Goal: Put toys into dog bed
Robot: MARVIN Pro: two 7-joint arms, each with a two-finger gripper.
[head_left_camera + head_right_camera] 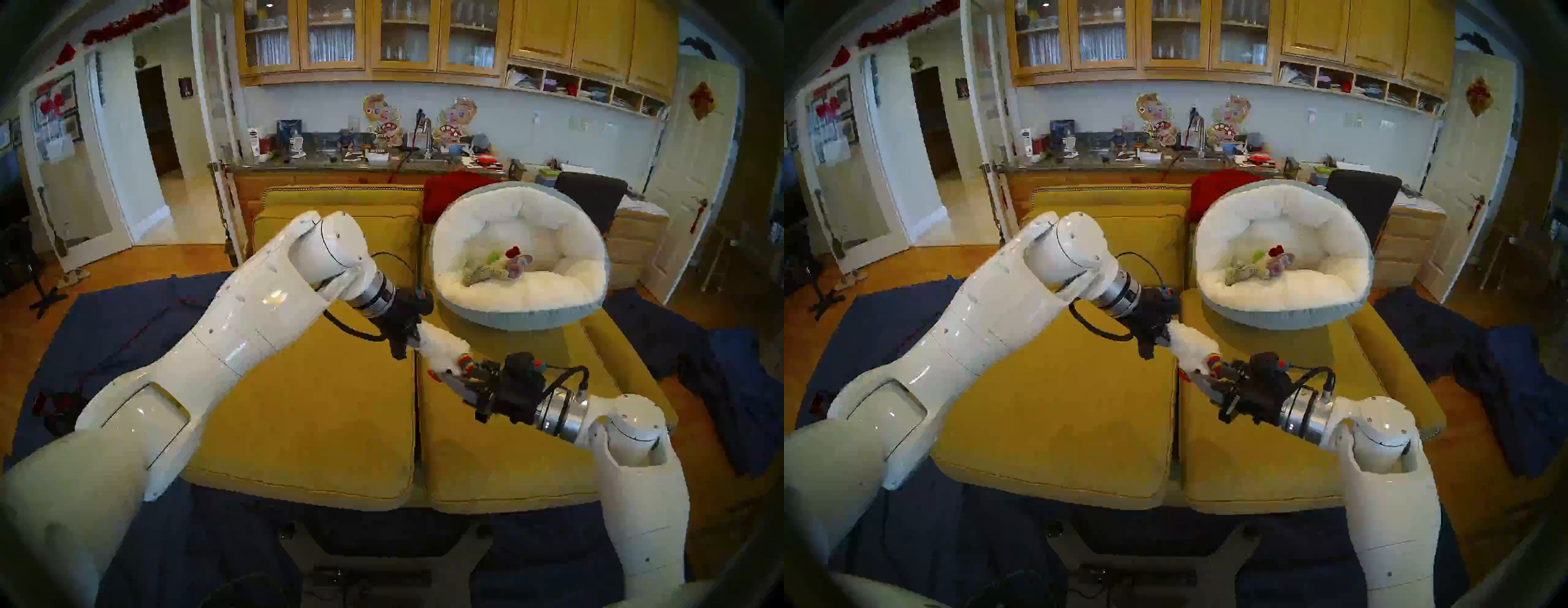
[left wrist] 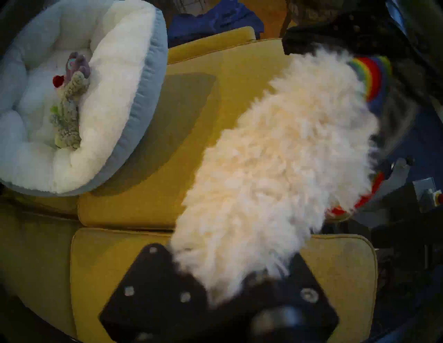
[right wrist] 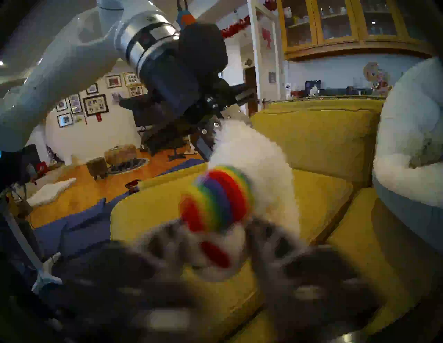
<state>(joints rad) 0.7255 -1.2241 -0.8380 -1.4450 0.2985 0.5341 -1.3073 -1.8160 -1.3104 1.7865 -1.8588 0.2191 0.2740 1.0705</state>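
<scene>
The dog bed (image 1: 519, 314) is sitting tilted on the right of two yellow sofa cushions (image 1: 305, 416), holding a cluster of small plush toys (image 1: 496, 267) too bunched to count. The left gripper (image 1: 413, 339), angling down to the right, is pinching one end of the single white lamb with rainbow ears (image 1: 441, 350). Its long axis is running toward the right gripper (image 1: 456, 378), whose fingers are spreading level around the head end.

Dog bed (image 1: 522, 316) rests on mustard-yellow sofa cushions (image 1: 322, 416).
</scene>
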